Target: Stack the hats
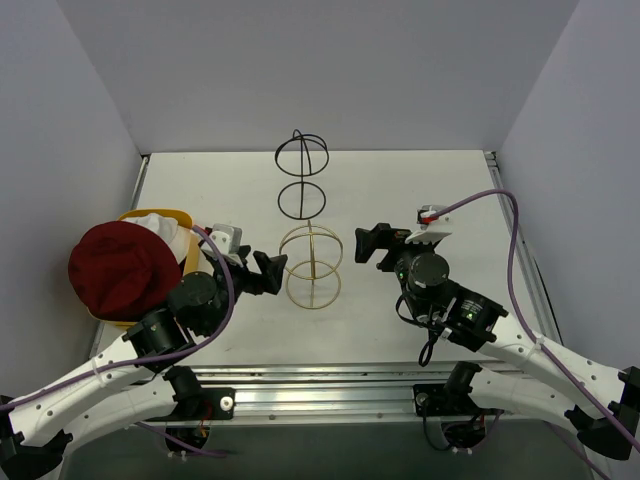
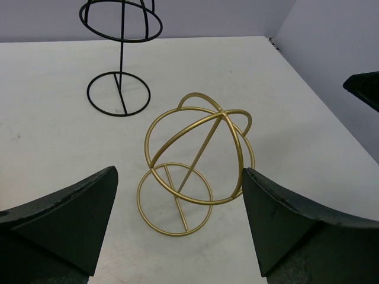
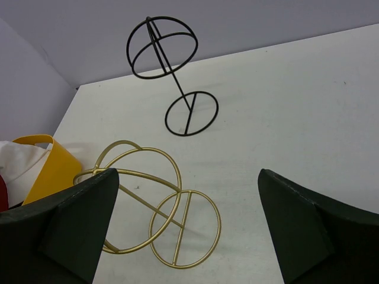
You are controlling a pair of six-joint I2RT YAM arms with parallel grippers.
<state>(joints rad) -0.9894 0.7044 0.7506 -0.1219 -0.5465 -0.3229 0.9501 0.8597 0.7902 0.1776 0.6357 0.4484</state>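
**Inspector:** Both claws first, nearest the wrist cameras. State?

**Assistant:** Left claw [image 1: 268, 271] stands wide, nothing between its fingers; right claw [image 1: 367, 244] likewise wide and empty. Each points inward at the gold wire frame [image 1: 311, 266], which stands on the table [image 1: 420, 180] between them. Neither touches it.

**Inspector:** Beyond that?

**Assistant:** Black wire frame [image 1: 302, 175] stands farther back, upright, apart from the gold one.

**Inspector:** And the hats?

**Assistant:** At the table's left edge, piled in a yellow tub [image 1: 128, 216]. Dark red bucket hat [image 1: 122, 265] lies on top, crown up; white hat [image 1: 163, 232] shows beneath it toward the rear. I see no blue hat or red cap; they may be buried underneath, but I cannot tell.

**Inspector:** Bearing from the claws?

**Assistant:** Hats lie to the left of and behind the left claw's pointing direction, close beside the left arm. Right claw is well apart, with the gold frame in between. My judgement: the left arm is the nearer one and must swing away from the frame toward the tub.
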